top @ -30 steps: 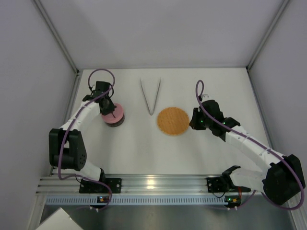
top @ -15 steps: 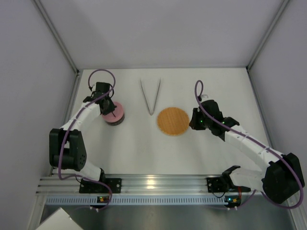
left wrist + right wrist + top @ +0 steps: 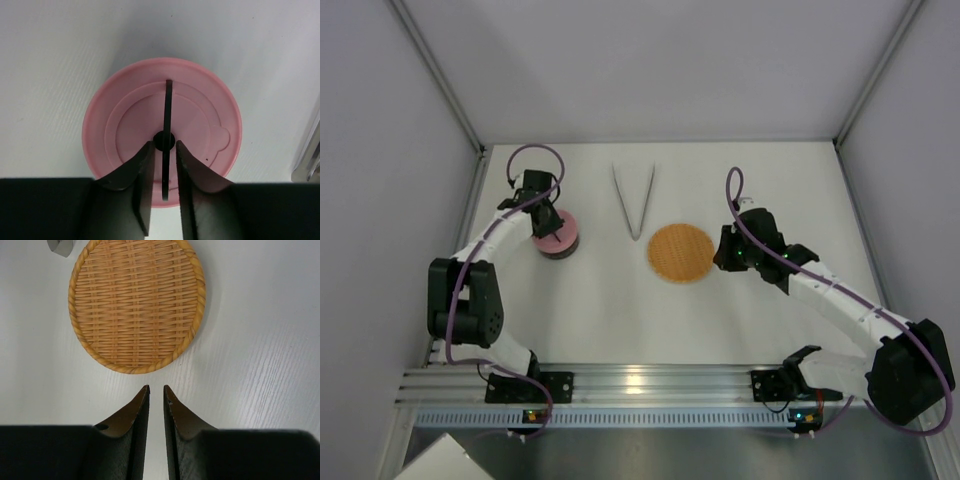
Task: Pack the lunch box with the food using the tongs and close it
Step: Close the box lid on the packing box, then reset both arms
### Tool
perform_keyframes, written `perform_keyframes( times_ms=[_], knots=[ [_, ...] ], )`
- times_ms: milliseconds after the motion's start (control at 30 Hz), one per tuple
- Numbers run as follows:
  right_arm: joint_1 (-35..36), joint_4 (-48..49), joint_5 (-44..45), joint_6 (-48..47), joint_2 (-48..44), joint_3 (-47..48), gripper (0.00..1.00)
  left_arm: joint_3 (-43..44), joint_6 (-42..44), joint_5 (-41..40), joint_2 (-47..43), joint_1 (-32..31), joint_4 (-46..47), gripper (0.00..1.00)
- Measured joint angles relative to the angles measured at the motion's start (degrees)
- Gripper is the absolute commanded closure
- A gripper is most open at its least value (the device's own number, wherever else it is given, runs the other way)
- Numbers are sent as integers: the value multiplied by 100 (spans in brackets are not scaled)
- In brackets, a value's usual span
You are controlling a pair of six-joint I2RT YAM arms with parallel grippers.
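Note:
The lunch box (image 3: pixel 560 240) stands at the left of the table with its pink lid (image 3: pixel 125 125) on it. My left gripper (image 3: pixel 546 220) hangs right over it. In the left wrist view the left gripper (image 3: pixel 163 144) is open a little, its fingers either side of the lid's thin black handle (image 3: pixel 168 107) with a gap on both sides. The tongs (image 3: pixel 634 200) lie on the table in a V, held by nothing. My right gripper (image 3: pixel 725 255) hovers beside the orange plate, its jaws (image 3: pixel 156 387) narrowly open and empty. No food shows in any view.
A flat orange woven plate (image 3: pixel 681 252) lies mid-table with nothing on it, just ahead of the right fingers (image 3: pixel 136 305). The tongs' end (image 3: pixel 307 160) shows at the right edge of the left wrist view. White walls close in the table on three sides.
My left gripper's jaws have parted from the lid's black handle, and the left arm has drawn slightly toward the back. The right arm has barely moved.

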Motion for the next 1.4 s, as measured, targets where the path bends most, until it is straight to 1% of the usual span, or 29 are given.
perform_keyframes(
  times_ms=[33, 167, 267, 533, 667, 867, 933, 1067, 1100, 1167, 1233, 1267, 1333, 1367, 1400],
  knots=[
    [0, 0, -7, 0, 0, 0, 83, 7, 4, -15, 33, 0, -2, 65],
    [0, 4, -46, 0, 0, 0, 83, 76, 22, -24, 85, 0, 13, 55],
    [0, 15, -68, 0, 22, 0, 83, 83, 26, -26, 85, 0, 22, 50],
    [0, 37, -85, -2, 26, 0, 83, 125, 26, -24, 85, 0, -28, 45],
    [0, 37, -90, -2, 26, 0, 83, 247, 33, -17, 85, 0, -348, 43],
    [0, 37, -92, -2, 26, 0, 83, 737, 63, 37, -42, 0, -859, 40],
    [0, 37, -85, -2, 26, 0, 82, 852, 94, 81, -238, 0, -927, 38],
    [0, 39, -72, -2, 11, 0, 82, 903, 223, 372, -787, 0, -994, 30],
    [0, 39, -63, 0, -2, 0, 82, 898, 280, 487, -960, 0, -999, 24],
    [0, 39, -52, 2, -74, -11, 81, 787, 424, 817, -1390, -2, -896, 20],
    [0, 39, -48, 7, -219, -46, 80, 560, 586, 1174, -1915, -22, -839, 8],
    [0, 50, -44, 11, -319, -66, 76, 424, 680, 1353, -2192, -37, -822, 3],
    [0, 46, -33, 35, -544, -74, 73, 168, 831, 1600, -2728, -59, -796, 1],
    [0, 50, -31, 50, -664, -74, 70, 35, 918, 1696, -2999, -70, -800, 2],
    [0, 52, -28, 68, -828, -74, 61, -79, 986, 1755, -3246, -76, -793, 1]
  ],
)
